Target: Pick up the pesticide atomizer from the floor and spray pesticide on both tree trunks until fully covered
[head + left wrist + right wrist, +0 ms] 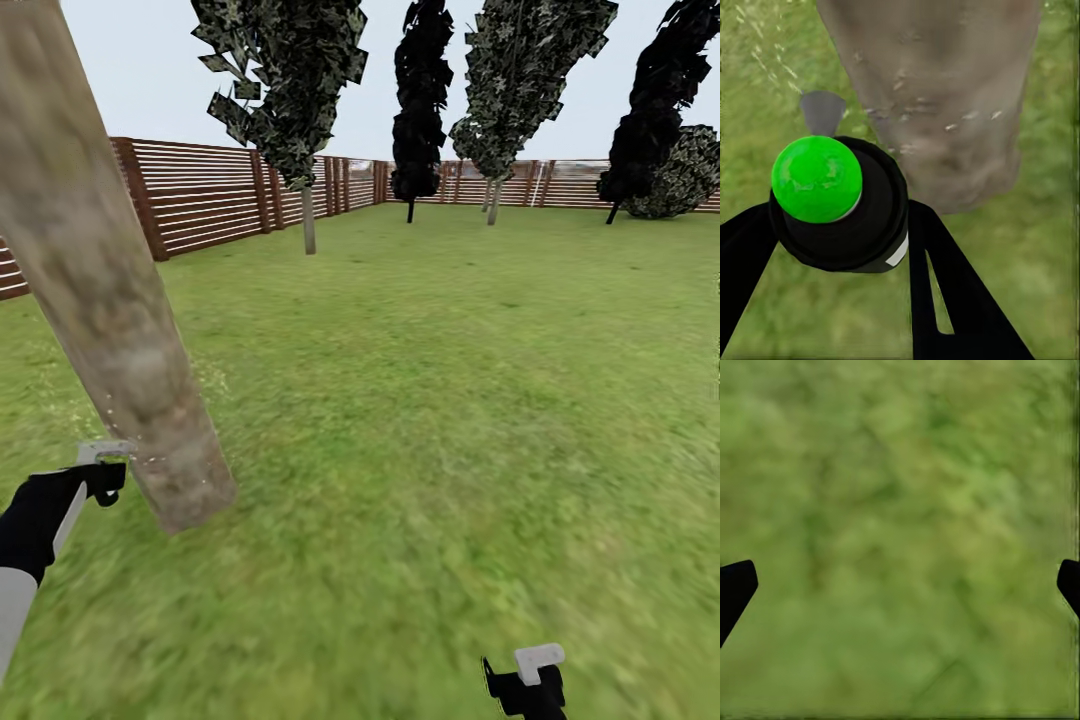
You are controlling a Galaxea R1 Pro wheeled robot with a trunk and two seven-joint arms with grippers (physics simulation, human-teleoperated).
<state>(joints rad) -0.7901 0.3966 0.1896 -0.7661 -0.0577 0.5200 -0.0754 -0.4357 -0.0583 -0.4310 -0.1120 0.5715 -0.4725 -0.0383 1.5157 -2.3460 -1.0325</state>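
Sprayer sits in the left pincer, clenched between its black fingers; in the left wrist view its bright green round cap faces the camera, w/ a grey nozzle beyond it aimed toward the base of the tree trunk. Small pale flecks show on the bark and over the grass next to the nozzle.

Ground is a green lawn, blurry, running back to a brown slatted wood fence along the far and left sides. Near trunk is thick, mottled grey-brown, leaning across the left of the head view. Farther back: a second leafy tree by the fence, plus narrow black cypresses and other trees at the far end. Sky pale grey.

Left arm reaches fwd low at the left edge, pincer just beside the trunk's base. Right pincer hangs low at the bottom edge, released, fingertips wide apart over bare grass, holding nothing.
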